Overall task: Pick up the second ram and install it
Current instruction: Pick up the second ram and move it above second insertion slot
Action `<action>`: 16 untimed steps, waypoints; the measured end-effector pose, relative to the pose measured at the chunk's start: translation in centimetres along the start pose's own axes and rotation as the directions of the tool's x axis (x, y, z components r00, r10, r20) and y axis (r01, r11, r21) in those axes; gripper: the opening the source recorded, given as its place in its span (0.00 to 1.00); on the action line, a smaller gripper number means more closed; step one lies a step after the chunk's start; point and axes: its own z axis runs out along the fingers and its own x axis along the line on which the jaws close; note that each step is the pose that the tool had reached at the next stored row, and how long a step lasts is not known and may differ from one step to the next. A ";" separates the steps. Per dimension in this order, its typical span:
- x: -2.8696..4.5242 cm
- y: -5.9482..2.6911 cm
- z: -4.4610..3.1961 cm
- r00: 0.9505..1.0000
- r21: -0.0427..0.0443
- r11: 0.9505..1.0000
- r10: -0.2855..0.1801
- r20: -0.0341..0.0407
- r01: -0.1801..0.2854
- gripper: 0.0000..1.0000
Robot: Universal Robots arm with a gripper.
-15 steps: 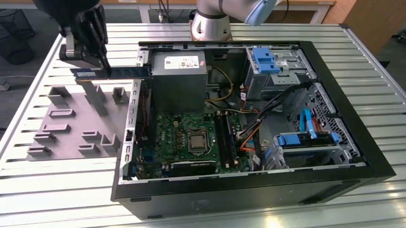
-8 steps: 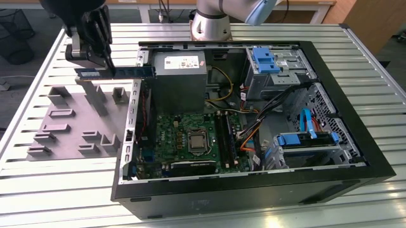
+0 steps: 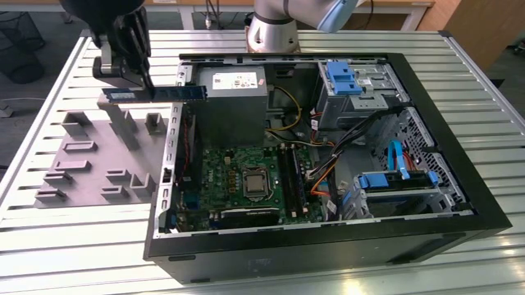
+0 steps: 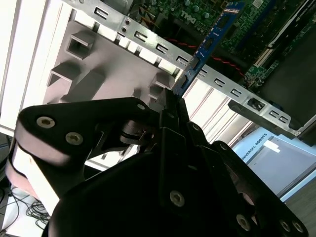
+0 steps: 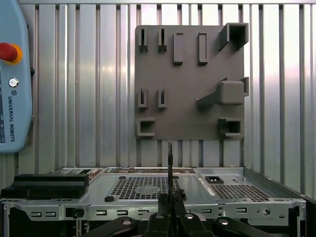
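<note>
A big desk (image 3: 74, 246) made of shiny metal strips carries everything. On it lies a black computer case (image 3: 311, 244) with its side off, so the green board (image 3: 246, 178) inside can be reached from above. Next to the case, toward the exterior view's left, sits a flat grey holder (image 3: 90, 166) with little slots and posts. I think they are there to keep parts standing up so they are easy to grab.

The robot arm (image 3: 275, 27) has its base at the desk edge behind the case. Its black end effector (image 3: 146, 83) hangs in the air near the desk corner on that edge, over the spot where the holder meets the case wall.

The end effector is pinching the second ram (image 3: 184, 91) tight between its two fingers. The blue-green stick is up off the desk, touching nothing else. It is held level, standing on its thin long side, which probably lets it go straight down into a slot. In the second wrist view the second ram (image 4: 207, 44) points out past the end effector (image 4: 173, 101) toward the case
</note>
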 end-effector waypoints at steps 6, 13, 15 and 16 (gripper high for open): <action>-0.01 -0.48 0.00 1.000 0.000 1.000 0.000 0.000 0.000 0.14; -0.02 -1.04 0.00 1.000 0.000 1.000 0.000 0.000 0.000 0.14; -0.02 -1.19 0.00 1.000 0.000 1.000 0.000 0.000 0.000 0.14; -0.02 -1.28 0.00 1.000 0.000 1.000 0.000 0.000 0.000 0.14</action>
